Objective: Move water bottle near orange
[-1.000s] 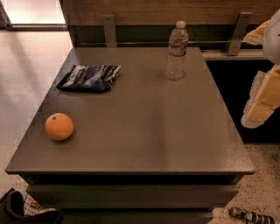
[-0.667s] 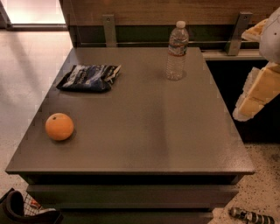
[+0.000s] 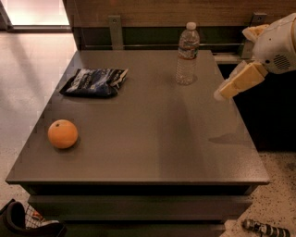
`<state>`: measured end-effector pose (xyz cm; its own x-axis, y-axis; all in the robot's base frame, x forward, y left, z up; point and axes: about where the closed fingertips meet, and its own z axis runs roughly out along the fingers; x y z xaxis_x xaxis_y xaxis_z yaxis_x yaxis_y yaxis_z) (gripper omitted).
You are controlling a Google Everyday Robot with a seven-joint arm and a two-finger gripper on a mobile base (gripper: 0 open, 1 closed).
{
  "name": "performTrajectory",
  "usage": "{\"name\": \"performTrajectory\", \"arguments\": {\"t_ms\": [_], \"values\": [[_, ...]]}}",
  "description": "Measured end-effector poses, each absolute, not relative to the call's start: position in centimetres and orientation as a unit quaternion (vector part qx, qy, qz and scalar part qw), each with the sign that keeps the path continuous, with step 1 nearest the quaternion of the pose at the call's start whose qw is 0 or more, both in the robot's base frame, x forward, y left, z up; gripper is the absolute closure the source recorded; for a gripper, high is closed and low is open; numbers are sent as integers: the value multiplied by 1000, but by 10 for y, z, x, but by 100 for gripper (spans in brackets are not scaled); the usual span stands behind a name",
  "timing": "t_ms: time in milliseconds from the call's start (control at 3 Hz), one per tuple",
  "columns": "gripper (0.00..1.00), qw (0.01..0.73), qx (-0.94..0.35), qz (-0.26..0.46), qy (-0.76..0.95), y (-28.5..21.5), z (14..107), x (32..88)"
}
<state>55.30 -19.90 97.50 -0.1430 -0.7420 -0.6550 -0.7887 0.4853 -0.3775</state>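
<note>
water bottle (image 3: 187, 55) is clear ribbed plastic with a white cap and a thin label band at the shoulder. it stands upright at the far side of the table (image 3: 152, 152), right of centre. orange (image 3: 62, 134) is round and matte with a small dark stem dot. it sits near the front left corner, well apart from the bottle. between them, toward the far left, i see a flat crinkled snack bag (image 3: 95, 82), dark blue and white, lying on its side. table top is a smooth grey-brown slab, square-edged, with a faint sheen and a stepped base under it. behind it there's a wood-grain wall panel (image 3: 152, 9) with a dark recess and a metal bracket (image 3: 115, 30). floor is pale on the left (image 3: 27, 83) and speckled on the right (image 3: 277, 194). a dark item with white mesh (image 3: 18, 220) sits at the bottom left, and a small striped object (image 3: 266, 227) at the bottom right. gripper (image 3: 226, 90) is a tan blocky part hanging off a rounded white arm housing (image 3: 280, 44). it hovers above the table's right edge, right of the bottle and not touching it. i can't tell whether it's open or closed. it casts a soft shadow (image 3: 229, 138) on the top. versus 0.7 s ago, the gripper has come inward from beyond the right edge toward the bottle. bottle, orange and bag haven't moved.
</note>
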Motion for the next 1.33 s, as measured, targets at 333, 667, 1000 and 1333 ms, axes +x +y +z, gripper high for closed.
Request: {"name": "performTrajectory", "arguments": {"t_ms": [333, 667, 1000, 1333], "values": [[0, 484, -456, 78, 743, -192, 961, 603], [0, 523, -417, 114, 735, -189, 946, 629], [0, 545, -396, 134, 727, -183, 935, 641], [0, 547, -395, 136, 726, -181, 934, 642]]}}
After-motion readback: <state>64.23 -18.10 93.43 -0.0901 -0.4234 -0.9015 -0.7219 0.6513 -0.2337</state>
